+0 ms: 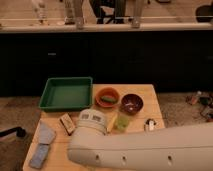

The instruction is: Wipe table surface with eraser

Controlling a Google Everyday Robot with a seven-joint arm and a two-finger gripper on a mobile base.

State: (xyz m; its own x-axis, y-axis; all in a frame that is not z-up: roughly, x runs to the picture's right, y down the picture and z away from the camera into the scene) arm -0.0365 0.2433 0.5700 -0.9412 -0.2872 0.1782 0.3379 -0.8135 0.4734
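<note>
The eraser [66, 123], a small block with a pale top and dark sides, lies on the light wood table surface [59, 148], left of centre and just below the green tray. My big white arm [150, 147] crosses the front of the table. Its wrist housing [92, 120] stands right next to the eraser, on the eraser's right. My gripper is at that end of the arm, over the middle of the table, hidden by the housing.
A green tray [66, 93] sits at the back left. An orange bowl [107, 97] and a dark red bowl [132, 103] sit at the back. A yellow-green item [121, 121] and a small white object [149, 125] lie mid-right. A blue-grey cloth [46, 134] and pad [39, 156] lie at the front left.
</note>
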